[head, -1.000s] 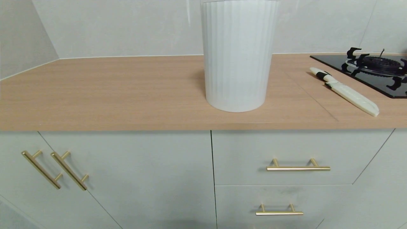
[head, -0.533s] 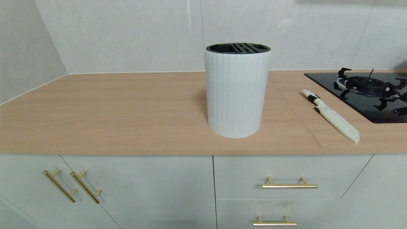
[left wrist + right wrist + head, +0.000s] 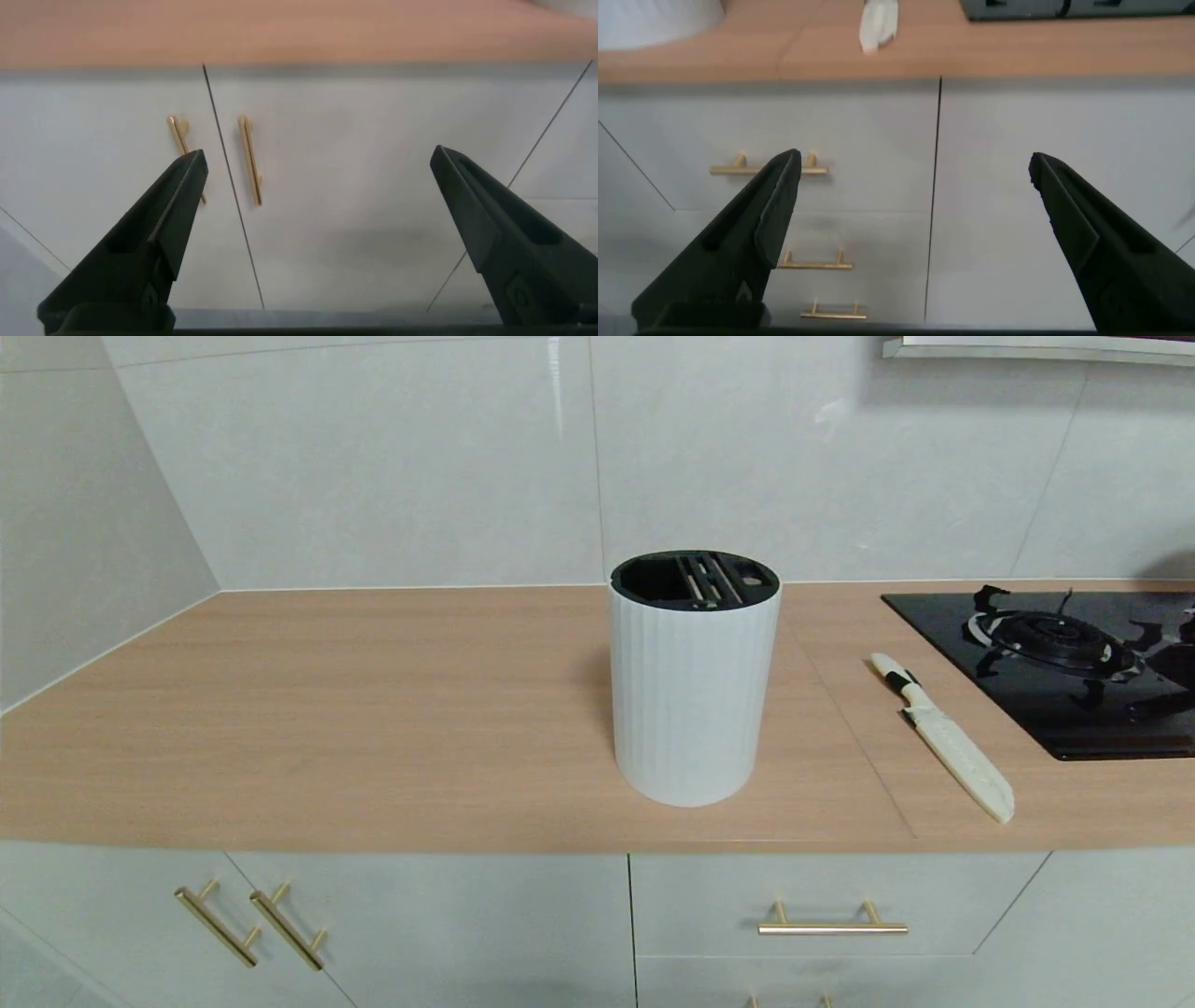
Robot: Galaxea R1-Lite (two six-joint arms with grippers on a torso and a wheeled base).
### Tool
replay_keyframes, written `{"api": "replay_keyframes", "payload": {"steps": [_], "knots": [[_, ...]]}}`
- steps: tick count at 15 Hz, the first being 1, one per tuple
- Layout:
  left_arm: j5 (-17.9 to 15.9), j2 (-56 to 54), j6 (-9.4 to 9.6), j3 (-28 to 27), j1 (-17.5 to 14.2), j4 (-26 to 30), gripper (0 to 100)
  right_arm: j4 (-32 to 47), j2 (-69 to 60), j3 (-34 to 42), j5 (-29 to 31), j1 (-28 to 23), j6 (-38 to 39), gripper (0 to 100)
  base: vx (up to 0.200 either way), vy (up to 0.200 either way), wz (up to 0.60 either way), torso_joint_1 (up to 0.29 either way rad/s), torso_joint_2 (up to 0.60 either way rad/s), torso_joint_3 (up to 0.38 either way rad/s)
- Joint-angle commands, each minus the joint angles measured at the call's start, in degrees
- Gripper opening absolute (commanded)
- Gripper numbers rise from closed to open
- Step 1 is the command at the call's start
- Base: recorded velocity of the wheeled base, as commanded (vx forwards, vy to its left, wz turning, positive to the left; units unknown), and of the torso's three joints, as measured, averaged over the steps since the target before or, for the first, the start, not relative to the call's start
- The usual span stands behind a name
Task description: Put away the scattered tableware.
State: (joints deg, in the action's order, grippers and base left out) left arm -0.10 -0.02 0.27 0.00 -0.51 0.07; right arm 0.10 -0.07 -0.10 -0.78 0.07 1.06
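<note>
A white ribbed knife holder [image 3: 694, 700] with a black slotted top stands upright near the front edge of the wooden counter [image 3: 373, 709]. To its right a cream knife [image 3: 943, 737] with a black band on its handle lies flat, blade toward the counter's front edge. Its tip [image 3: 878, 23] shows in the right wrist view, with the holder's base [image 3: 654, 19] beside it. My left gripper [image 3: 318, 157] is open, below counter height, facing the cabinet doors. My right gripper [image 3: 913, 159] is open too, in front of the drawers, holding nothing.
A black gas hob [image 3: 1055, 663] sits at the counter's right end, close to the knife. Below are pale cabinet doors with gold handles [image 3: 247, 929] and drawers with gold handles [image 3: 831, 926]. Tiled walls close the back and left.
The whole head picture has shifted downward, so the camera has moved up; the holder's top now shows. Holder and knife keep their places on the counter.
</note>
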Motion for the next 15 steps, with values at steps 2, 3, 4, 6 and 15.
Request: {"api": "replay_keyframes", "payload": {"steps": [2,3,4,6,15], "knots": [[0.01,0.02,0.0,0.0,-0.02,0.01,100,-0.01,0.07,0.01,-0.01,0.01,-0.01,100,0.0,0.0,0.0,0.202,-0.49,-0.283],[0.01,0.02,0.0,0.0,-0.02,0.01,100,-0.01,0.07,0.01,-0.01,0.01,-0.01,100,0.0,0.0,0.0,0.212,-0.5,-0.29],[0.01,0.02,0.0,0.0,-0.02,0.01,100,-0.01,0.07,0.01,-0.01,0.01,-0.01,100,0.0,0.0,0.0,0.212,-0.52,-0.286],[0.01,0.02,0.0,0.0,-0.02,0.01,100,-0.01,0.07,0.01,-0.01,0.01,-0.01,100,0.0,0.0,0.0,0.237,-0.52,-0.288],[0.01,0.02,0.0,0.0,-0.02,0.01,100,-0.01,0.07,0.01,-0.01,0.01,-0.01,100,0.0,0.0,0.0,0.266,-0.57,-0.308]]}}
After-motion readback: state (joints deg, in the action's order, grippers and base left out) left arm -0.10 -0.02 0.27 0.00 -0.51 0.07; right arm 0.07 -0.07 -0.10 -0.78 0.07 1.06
